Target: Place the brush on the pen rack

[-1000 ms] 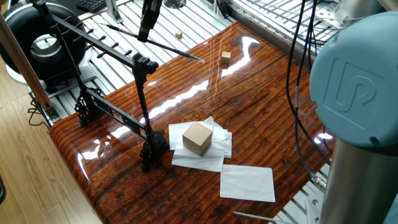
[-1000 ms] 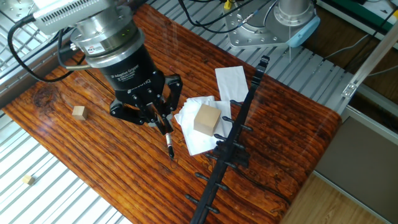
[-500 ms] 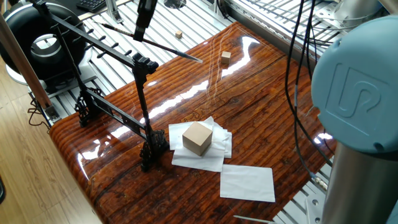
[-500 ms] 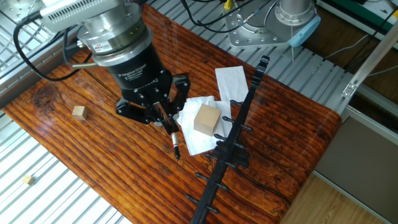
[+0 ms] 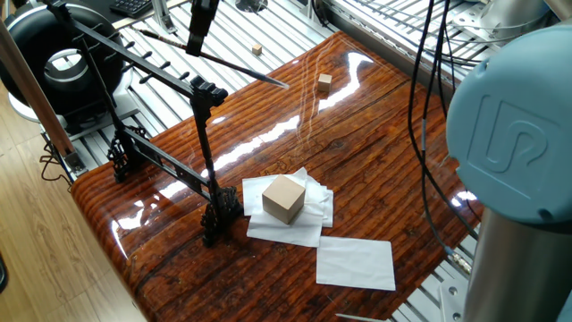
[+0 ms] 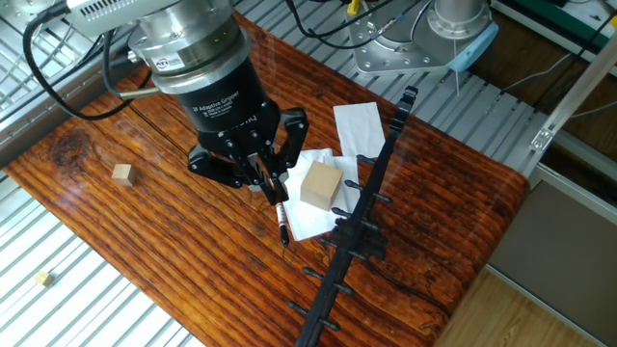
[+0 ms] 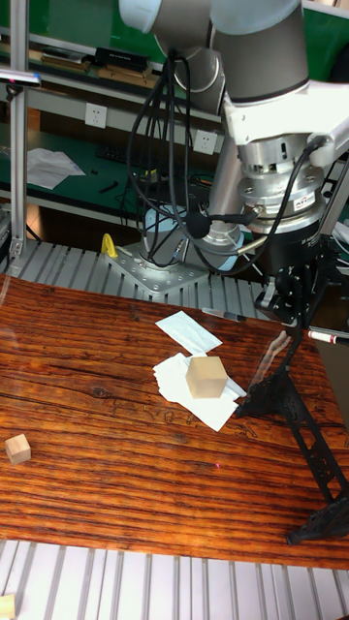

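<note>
Gripper [image 6: 267, 179], labelled "2F Adaptive Gripper", pinches the brush [image 5: 228, 64] beside the pen rack [image 5: 170, 76].

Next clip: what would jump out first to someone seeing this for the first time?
The big black pincer dominates, hanging above the glossy wooden table with the thin brush clamped level in the air. Right beside it stands the black pen rack, its pegged bar slanting across the table's edge. Near the rack's foot, a tan cardboard cube sits on a pile of white paper sheets.
</note>
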You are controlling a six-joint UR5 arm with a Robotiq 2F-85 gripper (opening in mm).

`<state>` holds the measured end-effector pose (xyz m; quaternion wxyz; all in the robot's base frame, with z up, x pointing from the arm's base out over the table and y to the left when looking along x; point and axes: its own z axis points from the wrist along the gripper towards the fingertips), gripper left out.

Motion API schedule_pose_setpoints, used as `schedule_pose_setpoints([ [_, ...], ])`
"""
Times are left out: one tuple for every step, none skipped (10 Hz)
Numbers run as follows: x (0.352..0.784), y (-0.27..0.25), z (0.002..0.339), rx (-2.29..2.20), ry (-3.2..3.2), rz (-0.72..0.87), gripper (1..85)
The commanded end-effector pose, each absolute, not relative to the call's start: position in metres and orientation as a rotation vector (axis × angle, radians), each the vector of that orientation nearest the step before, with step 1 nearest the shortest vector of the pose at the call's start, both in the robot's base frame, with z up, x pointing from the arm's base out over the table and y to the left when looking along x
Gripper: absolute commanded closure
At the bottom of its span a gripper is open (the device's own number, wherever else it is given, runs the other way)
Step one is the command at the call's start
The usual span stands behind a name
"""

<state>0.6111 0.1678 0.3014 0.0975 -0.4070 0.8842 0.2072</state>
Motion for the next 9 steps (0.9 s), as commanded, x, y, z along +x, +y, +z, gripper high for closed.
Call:
schedule_pose_setpoints([
  [0.612, 0.173, 0.305, -1.192, 2.615, 0.613, 84.3],
  [0.612, 0.175, 0.304, -1.189, 2.619, 0.608, 84.3],
  [0.613, 0.177, 0.303, -1.184, 2.621, 0.606, 84.3],
  [0.614, 0.179, 0.301, -1.181, 2.622, 0.597, 84.3],
  [0.615, 0.181, 0.300, -1.176, 2.625, 0.591, 84.3],
  [0.616, 0.183, 0.298, -1.172, 2.629, 0.582, 84.3],
  [0.617, 0.185, 0.297, -1.164, 2.634, 0.577, 84.3],
  [0.617, 0.187, 0.296, -1.162, 2.637, 0.569, 84.3],
  [0.617, 0.188, 0.296, -1.162, 2.636, 0.572, 84.3],
])
